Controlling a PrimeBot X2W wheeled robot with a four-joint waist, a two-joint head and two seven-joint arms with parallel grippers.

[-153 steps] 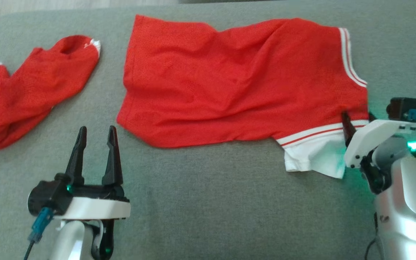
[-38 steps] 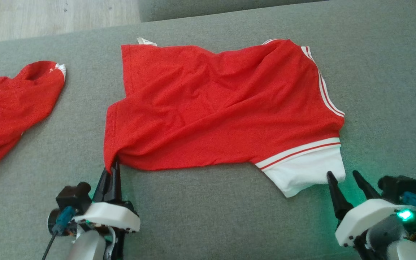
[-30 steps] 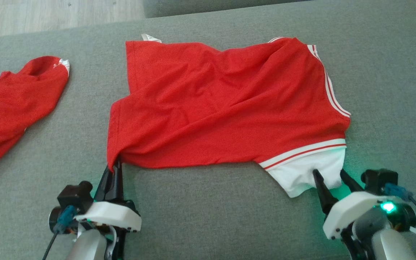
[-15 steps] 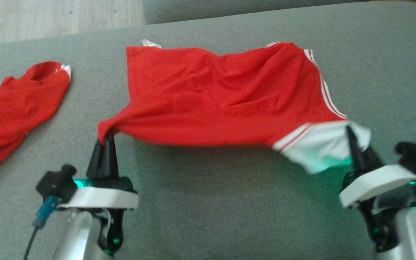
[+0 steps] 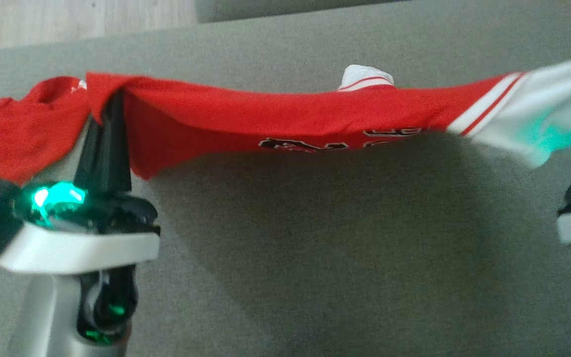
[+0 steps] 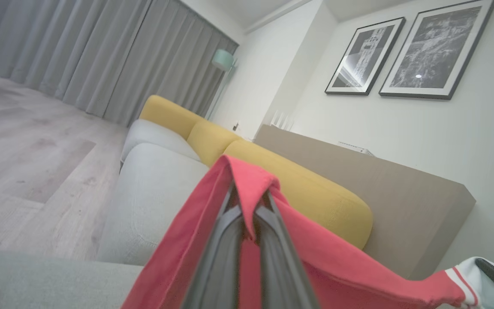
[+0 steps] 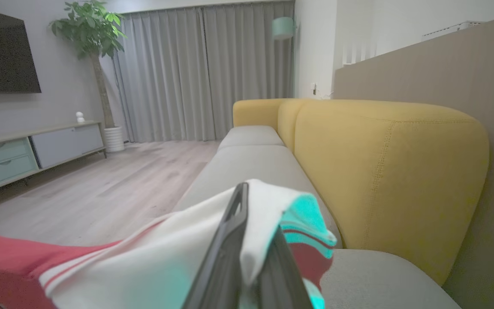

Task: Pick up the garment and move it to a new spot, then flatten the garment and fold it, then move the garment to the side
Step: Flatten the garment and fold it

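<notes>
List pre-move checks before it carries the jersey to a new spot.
1. Left tool shut on the jersey's red corner: ok.
2. Right tool shut on its white end: ok.
3. Jersey stretched between both tools, little sag: ok.
4. Hanging edge off the seat: cannot tell.
5. Other garment apart from left tool: cannot tell; they overlap in the head view.

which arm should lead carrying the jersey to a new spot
Right, probably. Both grippers are shut on the jersey, stretched in the air between them, but the left gripper sits beside the other red garment, while the right gripper holds the white sleeve over grey cushion.
</notes>
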